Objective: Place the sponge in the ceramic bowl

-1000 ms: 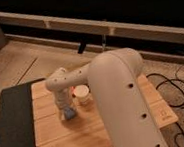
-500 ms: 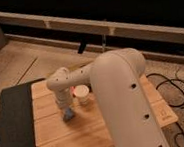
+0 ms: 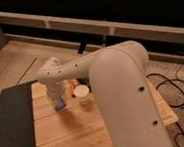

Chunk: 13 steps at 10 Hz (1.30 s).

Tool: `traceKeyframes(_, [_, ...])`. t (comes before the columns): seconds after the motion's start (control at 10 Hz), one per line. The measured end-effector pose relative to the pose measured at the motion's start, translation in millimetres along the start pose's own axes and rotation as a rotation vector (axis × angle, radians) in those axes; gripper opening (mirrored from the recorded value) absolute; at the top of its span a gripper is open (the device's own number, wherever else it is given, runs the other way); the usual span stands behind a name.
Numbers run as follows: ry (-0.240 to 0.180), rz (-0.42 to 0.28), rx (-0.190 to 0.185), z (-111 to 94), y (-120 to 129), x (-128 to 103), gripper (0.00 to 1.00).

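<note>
Sponge, small blue-grey soft rectangular block (image 3: 60, 103): sits at the very lower end of the white two-finger gripper (image 3: 57, 97), directly beneath it, against pale slatted wooden table (image 3: 68, 136). Held by the tool; contact line not resolvable. It hangs clear of the wood.

Gripper points straight down from the bent white arm (image 3: 119, 100), which fills the near side of the view. Tool state: shut on the sponge, holding it.

Sponge look: dull blue-grey, compact, soft-edged, the only bluish thing on the boards. Long axis too small to read.

Neighbours: small white cup (image 3: 81, 93) just beside the sponge toward picture-right, apart from it. Black flat rectangular block (image 3: 11, 123) covers the table's picture-left end, well apart.

Dark round ceramic bowl: partly in view, just behind the white cup. The arm's bulk covers much of the table, and hides most of the bowl.

Judgement: sponge is over bare wood, not in any bowl. The governing relation is vertical: thing straight below tool. Direction of carry depends on the bowl's position, which is partly shown, behind the white cup.
</note>
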Motion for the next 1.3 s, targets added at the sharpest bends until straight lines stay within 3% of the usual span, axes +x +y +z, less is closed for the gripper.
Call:
traceKeyframes(0.3, [-0.101, 0.0, 0.049, -56.6, -7.8, -17.2, 0.0])
traceKeyframes(0.6, [-0.157, 0.037, 0.122, -106.1, -37.1, -15.1, 0.0])
traceKeyframes(0.7, [-0.164, 0.052, 0.142, -114.0, -48.3, -12.2, 0.0])
traceKeyframes(1.3, [-0.162, 0.056, 0.133, -112.1, -46.2, -13.3, 0.0])
